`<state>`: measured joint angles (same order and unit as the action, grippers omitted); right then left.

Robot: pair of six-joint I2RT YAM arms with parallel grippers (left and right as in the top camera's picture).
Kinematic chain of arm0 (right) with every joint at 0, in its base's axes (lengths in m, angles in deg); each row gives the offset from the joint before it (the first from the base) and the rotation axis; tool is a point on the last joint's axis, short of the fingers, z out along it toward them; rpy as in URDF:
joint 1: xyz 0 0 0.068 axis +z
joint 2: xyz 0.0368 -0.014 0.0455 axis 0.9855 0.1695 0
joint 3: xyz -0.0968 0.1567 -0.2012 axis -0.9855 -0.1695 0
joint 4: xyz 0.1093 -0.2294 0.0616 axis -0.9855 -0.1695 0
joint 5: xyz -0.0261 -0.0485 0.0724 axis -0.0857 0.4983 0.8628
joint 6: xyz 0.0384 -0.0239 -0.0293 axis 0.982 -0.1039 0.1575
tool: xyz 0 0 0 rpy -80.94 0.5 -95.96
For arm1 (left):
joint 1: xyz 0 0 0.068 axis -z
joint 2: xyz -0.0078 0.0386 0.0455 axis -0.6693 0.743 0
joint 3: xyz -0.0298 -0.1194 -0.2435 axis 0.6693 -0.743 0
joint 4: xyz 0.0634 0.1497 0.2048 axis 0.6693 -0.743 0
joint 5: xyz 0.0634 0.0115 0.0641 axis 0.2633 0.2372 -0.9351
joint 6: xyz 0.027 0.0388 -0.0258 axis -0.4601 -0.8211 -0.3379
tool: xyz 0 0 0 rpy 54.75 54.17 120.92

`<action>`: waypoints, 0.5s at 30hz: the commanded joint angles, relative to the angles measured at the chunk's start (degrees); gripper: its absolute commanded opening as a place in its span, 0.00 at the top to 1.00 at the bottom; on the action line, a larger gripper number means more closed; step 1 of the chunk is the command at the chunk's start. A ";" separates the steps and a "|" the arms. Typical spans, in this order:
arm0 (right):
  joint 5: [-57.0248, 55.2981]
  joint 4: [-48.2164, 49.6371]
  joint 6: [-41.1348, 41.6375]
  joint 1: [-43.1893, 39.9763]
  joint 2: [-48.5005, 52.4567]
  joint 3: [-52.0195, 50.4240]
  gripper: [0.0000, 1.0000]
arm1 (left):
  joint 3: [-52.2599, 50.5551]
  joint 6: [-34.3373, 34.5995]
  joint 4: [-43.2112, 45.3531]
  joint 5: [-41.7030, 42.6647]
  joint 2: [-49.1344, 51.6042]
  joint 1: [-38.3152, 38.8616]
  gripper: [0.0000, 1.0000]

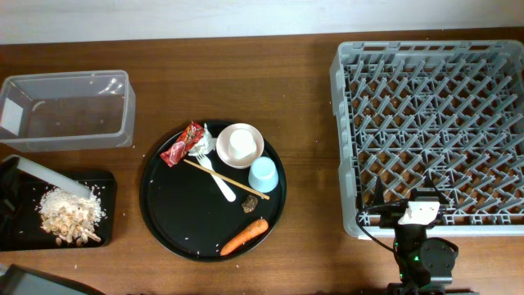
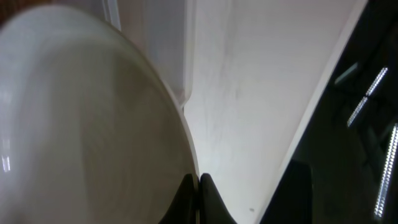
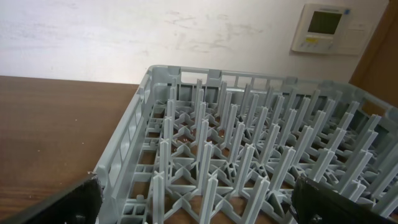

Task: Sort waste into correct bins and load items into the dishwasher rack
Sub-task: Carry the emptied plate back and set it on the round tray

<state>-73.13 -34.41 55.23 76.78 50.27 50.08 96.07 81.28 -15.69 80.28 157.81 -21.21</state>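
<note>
My left gripper (image 2: 199, 186) is shut on the rim of the white plate (image 2: 87, 124). The plate (image 1: 51, 175) is tilted over the shallow black tray (image 1: 16, 233), where rice with brown scraps (image 1: 70, 215) lies. The clear tub (image 1: 70, 111) stands behind it. The round black tray (image 1: 176, 221) holds the red wrapper (image 1: 182, 144), crumpled paper (image 1: 205, 141), pinkish bowl (image 1: 240, 145) with a white cup inside, blue cup (image 1: 263, 174), fork (image 1: 216, 175), chopsticks (image 1: 221, 178) and carrot (image 1: 244, 237). My right gripper (image 1: 419, 211) (image 3: 199, 208) is open and empty at the grey rack's (image 1: 434, 131) front edge.
A small brown scrap (image 1: 250, 202) lies on the round tray by the blue cup. The rack (image 3: 249, 155) fills the right wrist view, with bare wooden table (image 3: 56, 137) to its left. A wall with a thermostat (image 3: 321, 28) is behind.
</note>
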 commanded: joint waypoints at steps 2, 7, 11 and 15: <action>-0.52 -0.17 -0.42 -0.42 -0.39 -0.46 0.01 | 0.26 0.61 -0.92 2.71 -0.33 -0.68 0.99; -0.52 -0.17 -0.39 -0.42 -0.39 -0.46 0.01 | 0.33 0.87 0.04 4.13 -0.66 0.37 0.99; -0.52 -0.17 -0.42 -0.42 -0.39 -0.46 0.01 | 1.27 0.87 0.02 3.96 -3.56 3.58 0.99; -0.52 -0.17 -0.42 -0.42 -0.39 -0.46 0.01 | 1.31 -0.37 -2.82 3.52 -8.00 5.86 0.99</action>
<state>-73.13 -34.41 55.19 76.78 50.25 50.08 95.98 82.09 -16.74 82.34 153.79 -16.23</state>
